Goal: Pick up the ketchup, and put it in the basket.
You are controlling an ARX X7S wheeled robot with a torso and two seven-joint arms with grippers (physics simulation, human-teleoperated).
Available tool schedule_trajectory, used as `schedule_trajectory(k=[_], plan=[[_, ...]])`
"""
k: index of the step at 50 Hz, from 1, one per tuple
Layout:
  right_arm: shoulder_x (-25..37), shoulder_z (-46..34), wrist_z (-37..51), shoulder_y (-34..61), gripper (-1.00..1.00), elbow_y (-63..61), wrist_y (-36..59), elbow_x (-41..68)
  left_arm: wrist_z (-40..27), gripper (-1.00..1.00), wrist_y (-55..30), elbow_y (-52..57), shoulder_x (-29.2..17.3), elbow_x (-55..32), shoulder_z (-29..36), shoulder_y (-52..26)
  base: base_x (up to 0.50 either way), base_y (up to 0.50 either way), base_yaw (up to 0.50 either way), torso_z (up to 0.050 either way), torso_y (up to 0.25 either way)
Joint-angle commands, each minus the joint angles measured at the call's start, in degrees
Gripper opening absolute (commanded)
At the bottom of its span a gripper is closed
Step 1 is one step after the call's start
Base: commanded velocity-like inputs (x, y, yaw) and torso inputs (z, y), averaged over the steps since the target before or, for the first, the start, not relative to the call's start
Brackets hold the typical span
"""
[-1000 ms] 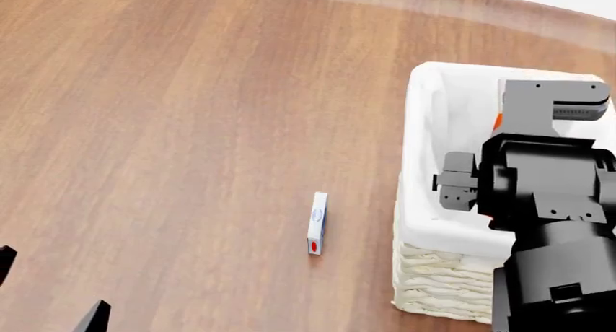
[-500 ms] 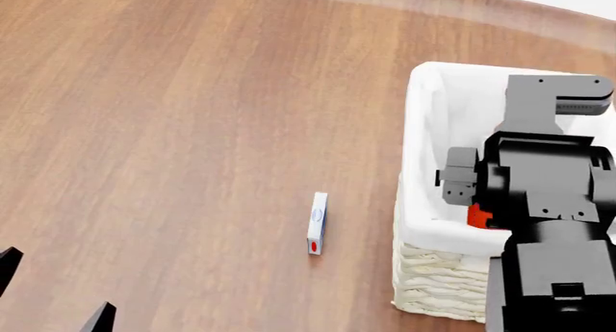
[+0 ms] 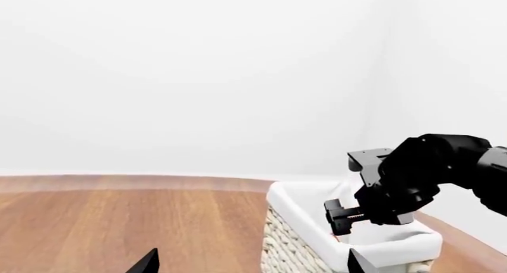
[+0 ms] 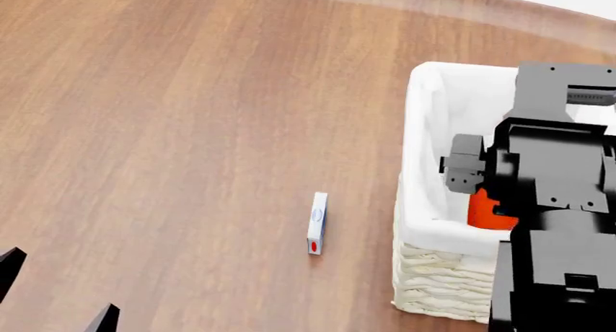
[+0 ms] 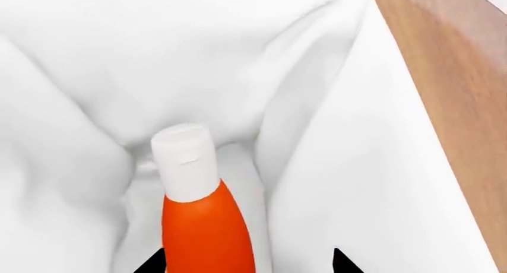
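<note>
The right gripper [image 5: 246, 262] shows only two dark fingertips at the bottom edge of its wrist view, spread apart, one on each side of the ketchup [image 5: 202, 216]. The left tip sits right at the bottle's flank; whether it touches I cannot tell, and the right tip stands clear. So the jaws look open, with the bottle between them but not pinched.

A second ago only a thin orange sliver showed beside the arm, high in the head view. Now a broad orange patch of the ketchup [image 4: 484, 208] lies low in the basket [image 4: 423, 137], at the right of the frame, and the arm's housing has shifted slightly toward the upper right. I take that to mean the bottle has been let go and has settled on the white liner, cap pointing toward the folds at the middle of the wrist view. The task looks essentially done; lifting the arm clear is what remains.

The left gripper [image 4: 58, 289] sits idle at the lower left corner, its two dark tips well apart and holding nothing.

A small white box [image 4: 317, 223] stands on the wooden table [image 4: 173, 130], left of the basket.
</note>
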Motion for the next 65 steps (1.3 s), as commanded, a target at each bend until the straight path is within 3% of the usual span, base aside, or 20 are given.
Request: schedule_trajectory(k=[1,17,28,39,45,52,57,65], plan=[[0.17,1.52,-0.95,1.84,1.00,-0.45,0.75,-1.45,-0.23,1.00,0.13,0.64,-0.27,0.01,0.02,0.08,0.00,0.00,0.00,0.000,0.000],[1.95,2.74,0.32,-3.93,1.00,-25.33,17.44,0.46,-0.89,1.00,0.05,2.47,-0.80,-0.04,0.13,0.00,0.00,0.00,0.00,0.000,0.000],[3.46,5.37,0.97,-9.13,1.00,-48.92,31.40,3.46,-1.45,1.00,-1.03,3.87,-0.85,0.54,1.39,-0.47,0.00,0.00,0.00,0.000,0.000],[4.02,10.45,4.04,-16.90,1.00,-71.83,37.42,4.50,-1.93,1.00,-1.28,4.39,-1.06,0.53,1.71,-0.78,0.00,0.00,0.00,0.000,0.000],[2.77,11.43,6.06,-21.97,1.00,-84.99,37.58,4.63,-2.13,1.00,-1.86,4.55,-1.02,0.72,2.35,-1.25,0.00,0.00,0.00,0.000,0.000],[1.88,11.22,5.29,-29.92,1.00,-97.02,32.05,6.07,-1.94,1.00,-1.93,4.18,-0.90,0.97,2.89,-1.58,0.00,0.00,0.00,0.000,0.000],[-0.65,15.28,3.70,-35.27,1.00,-104.27,27.44,8.38,-1.75,1.00,-1.79,3.92,-0.85,1.21,3.18,-1.57,0.00,0.00,0.00,0.000,0.000],[1.07,12.06,2.75,-45.89,1.00,-116.89,19.99,8.31,-1.60,1.00,-2.36,3.66,-0.40,1.63,4.26,-2.42,0.00,0.00,0.00,0.000,0.000]])
